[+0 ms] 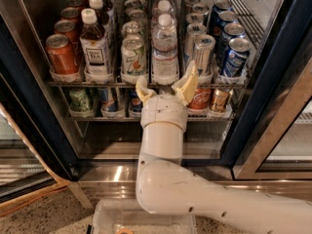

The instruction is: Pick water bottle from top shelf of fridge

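water bottle [165, 52] upright at the near end of its lane on the top shelf [97, 83], mid-fridge [265, 77]. Green-label can [133, 57] close on its left, silver can [202, 55] close on its right. End effector [165, 87] sits just near of the shelf edge and below the bottle, fingers spread apart, holding nothing.

Risks:
- right finger [187, 82] lines up with the silver can's lane and could clip or trap it
- low entry would hit the shelf edge
- ribbed plastic may squash and slip
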`<state>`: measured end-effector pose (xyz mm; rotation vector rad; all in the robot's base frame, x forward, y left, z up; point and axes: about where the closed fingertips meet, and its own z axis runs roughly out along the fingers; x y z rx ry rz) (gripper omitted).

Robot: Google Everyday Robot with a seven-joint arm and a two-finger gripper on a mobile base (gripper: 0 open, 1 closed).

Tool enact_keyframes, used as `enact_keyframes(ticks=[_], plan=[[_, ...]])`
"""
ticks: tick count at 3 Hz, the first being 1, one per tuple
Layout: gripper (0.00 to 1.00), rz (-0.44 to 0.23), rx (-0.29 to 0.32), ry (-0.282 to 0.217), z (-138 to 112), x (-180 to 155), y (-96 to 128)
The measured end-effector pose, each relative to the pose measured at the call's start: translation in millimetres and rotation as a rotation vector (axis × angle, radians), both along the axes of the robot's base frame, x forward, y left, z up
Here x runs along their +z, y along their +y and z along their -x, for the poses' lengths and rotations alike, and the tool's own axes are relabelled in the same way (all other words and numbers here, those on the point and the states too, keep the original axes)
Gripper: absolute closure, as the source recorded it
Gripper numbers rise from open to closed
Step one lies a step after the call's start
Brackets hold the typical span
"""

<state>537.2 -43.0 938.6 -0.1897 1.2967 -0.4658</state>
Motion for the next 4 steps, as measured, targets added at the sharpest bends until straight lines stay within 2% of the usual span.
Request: enact_keyframes(ticks=[2, 4], plan=[[0.35, -0.041, 0.007, 0.028, -25, -15, 1], [0.35, -0.043, 0.0, 0.01, -55, -5, -8]])
